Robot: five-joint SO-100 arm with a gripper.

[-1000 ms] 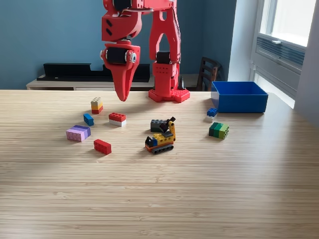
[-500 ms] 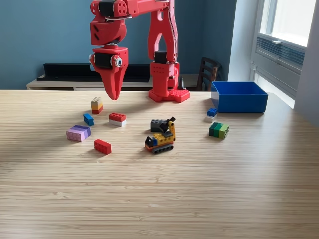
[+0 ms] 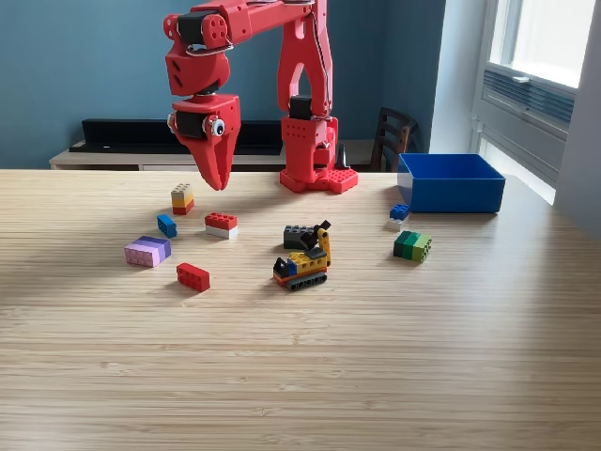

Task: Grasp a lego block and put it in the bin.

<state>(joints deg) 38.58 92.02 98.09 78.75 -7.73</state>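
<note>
The open-topped rectangular bright blue plastic bin (image 3: pixel 451 182) with low walls sits on the light wooden table (image 3: pixel 300 357), at the exterior view's right. The red end effector (image 3: pixel 218 183) hangs closed, empty, above the scattered blocks.

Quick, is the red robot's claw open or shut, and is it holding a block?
Claw: shut, holding nothing, hanging above the table beside the tan, yellow and red block.
</note>
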